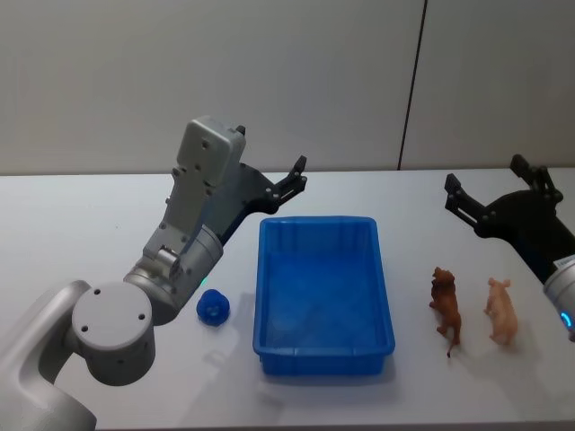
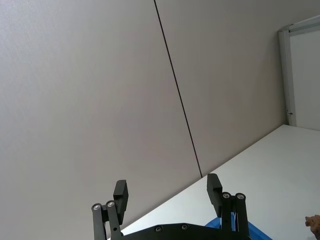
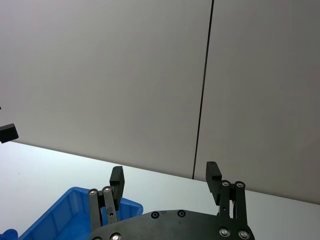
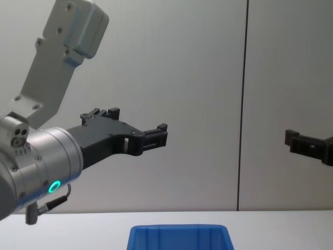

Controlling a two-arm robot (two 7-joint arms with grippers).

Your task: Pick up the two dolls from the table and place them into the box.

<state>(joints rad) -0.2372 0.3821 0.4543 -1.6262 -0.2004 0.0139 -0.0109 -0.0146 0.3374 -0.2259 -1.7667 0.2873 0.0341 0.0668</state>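
Note:
The blue box [image 1: 323, 296] sits in the middle of the white table [image 1: 81, 224], with nothing inside that I can see. To its right stand two dolls, a brown animal [image 1: 445, 310] and a pink one [image 1: 501, 310]. My left gripper [image 1: 296, 175] hangs open in the air above the box's far left corner. My right gripper [image 1: 485, 177] is open too, raised behind the dolls. Its fingers [image 3: 213, 175] are spread wide with nothing between them, and the box rim [image 3: 70, 207] lies below. The left gripper [image 2: 167, 189] holds nothing. The chest view shows the left gripper [image 4: 136, 124] high over the box [image 4: 179, 230].
A small blue round object [image 1: 213, 307] lies on the table just left of the box. A grey wall with a dark vertical seam [image 1: 411, 85] rises behind the table. Bare tabletop extends in front of the dolls and at the far left.

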